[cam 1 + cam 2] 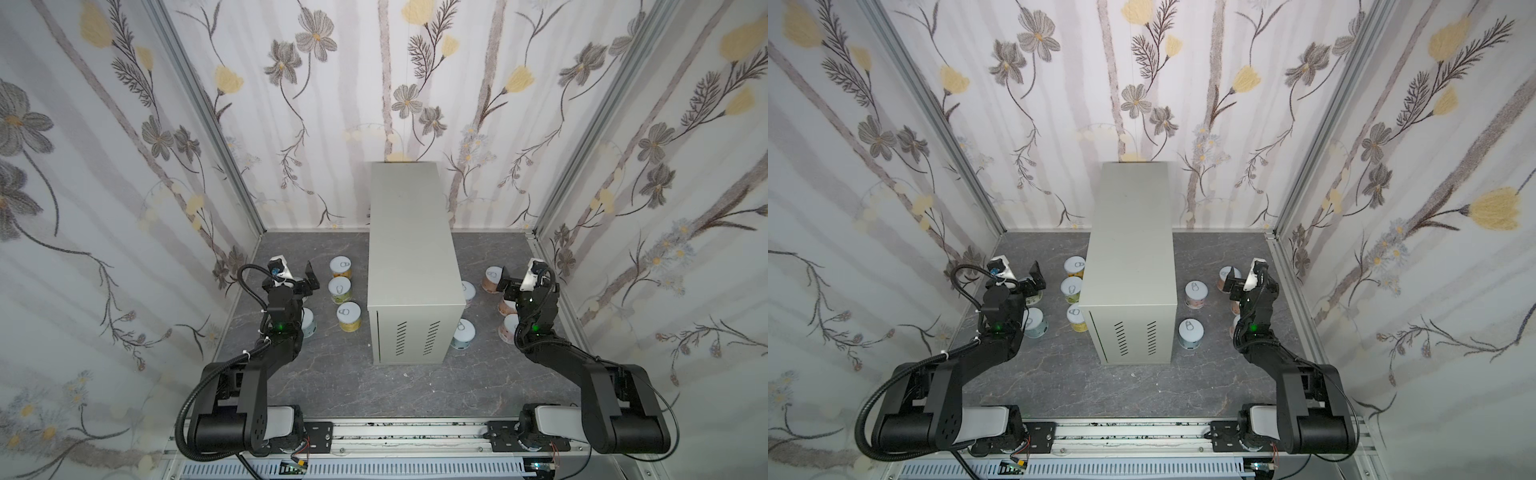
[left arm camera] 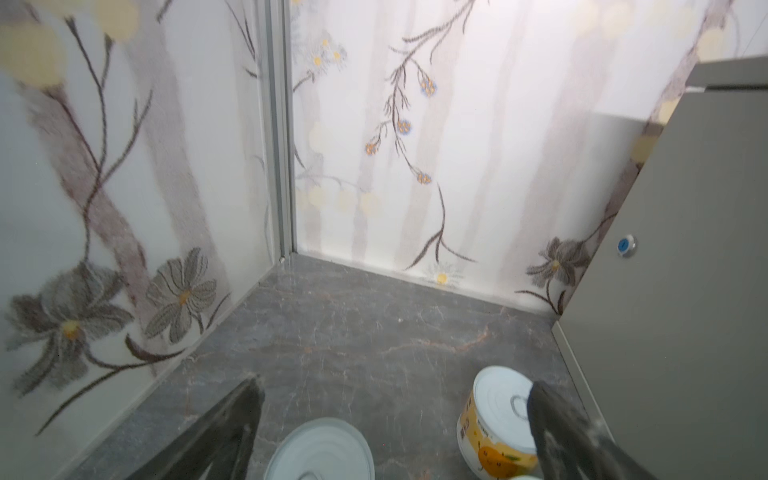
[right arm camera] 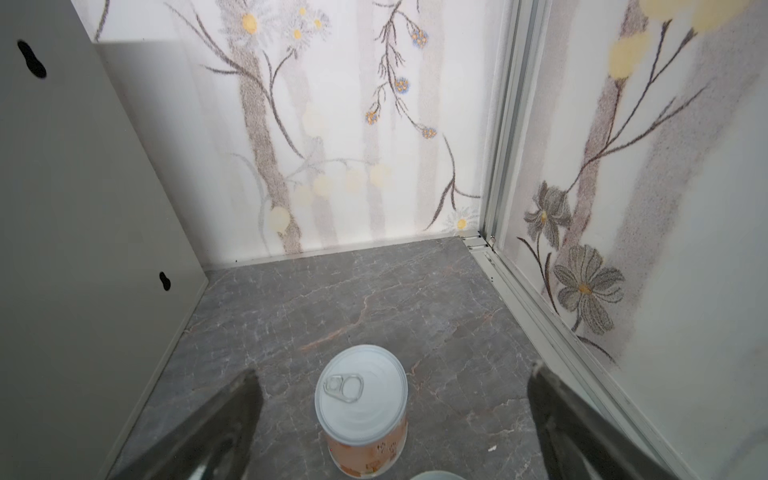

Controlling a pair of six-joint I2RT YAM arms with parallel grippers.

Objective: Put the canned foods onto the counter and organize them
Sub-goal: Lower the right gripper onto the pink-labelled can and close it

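Left hand (image 2: 395,384) and right hand (image 3: 392,370) gape empty above cans (image 3: 360,399), counter (image 1: 415,232) standing between them.

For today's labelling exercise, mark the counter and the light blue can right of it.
counter (image 1: 411,232), in a top view, on its flat top.
light blue can (image 1: 1190,328), in a top view, on its lid.

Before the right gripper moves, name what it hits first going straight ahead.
Likely the back wall, ahead of the open right gripper; distance unclear.
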